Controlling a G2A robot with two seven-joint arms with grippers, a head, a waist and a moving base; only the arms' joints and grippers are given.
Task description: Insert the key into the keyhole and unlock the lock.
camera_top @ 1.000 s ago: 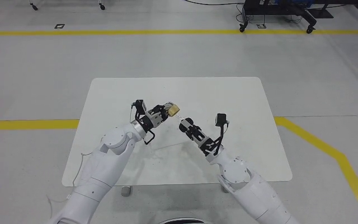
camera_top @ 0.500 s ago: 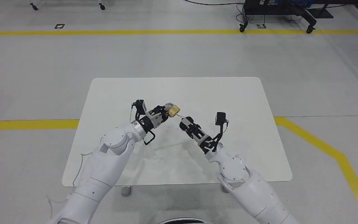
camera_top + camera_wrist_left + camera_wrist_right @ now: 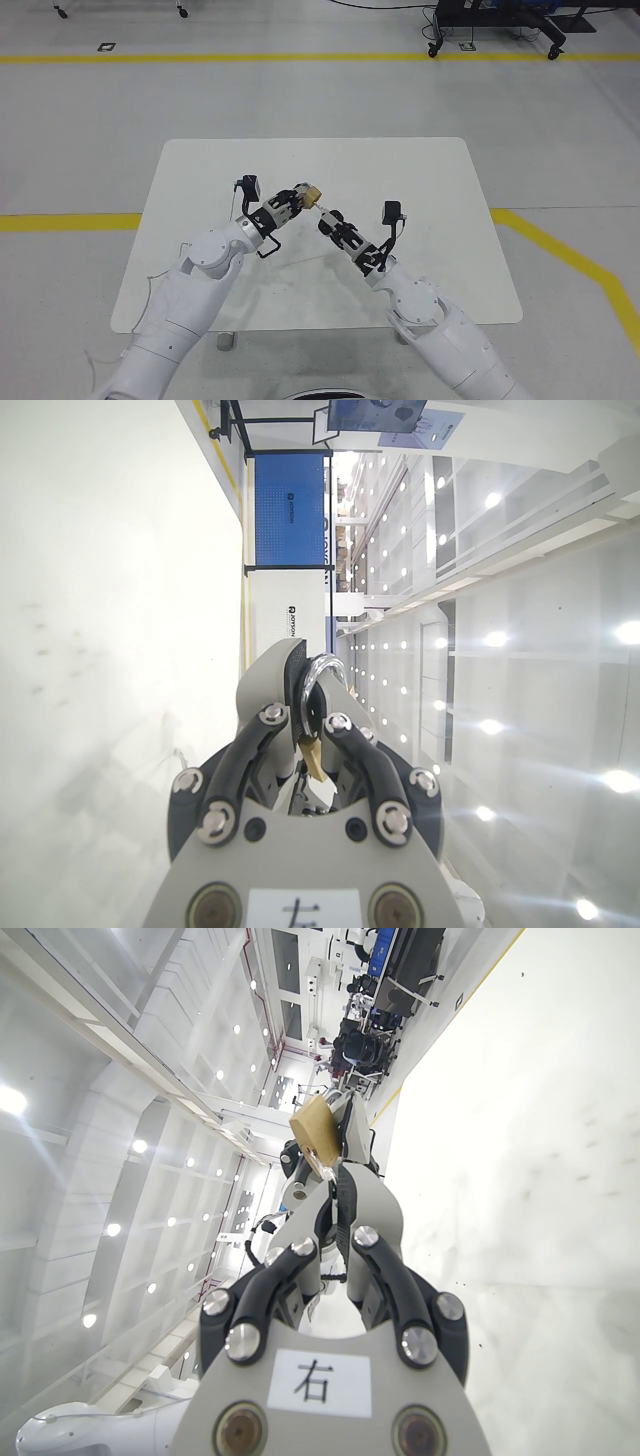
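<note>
Brass padlock (image 3: pixel 312 192) gripped in your left claw (image 3: pixel 294 201), silver key (image 3: pixel 326 1172) pinched in your right claw (image 3: pixel 328 219) — tip at its base, turn apparently not yet done.

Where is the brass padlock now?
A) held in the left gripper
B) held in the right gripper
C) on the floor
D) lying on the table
A: the left gripper is shut on the padlock at its shackle, while the right gripper holds the key at it.

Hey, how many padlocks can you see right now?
1. The brass padlock is clamped in the left gripper above the table, with the right gripper holding the key at its keyhole end.
</note>
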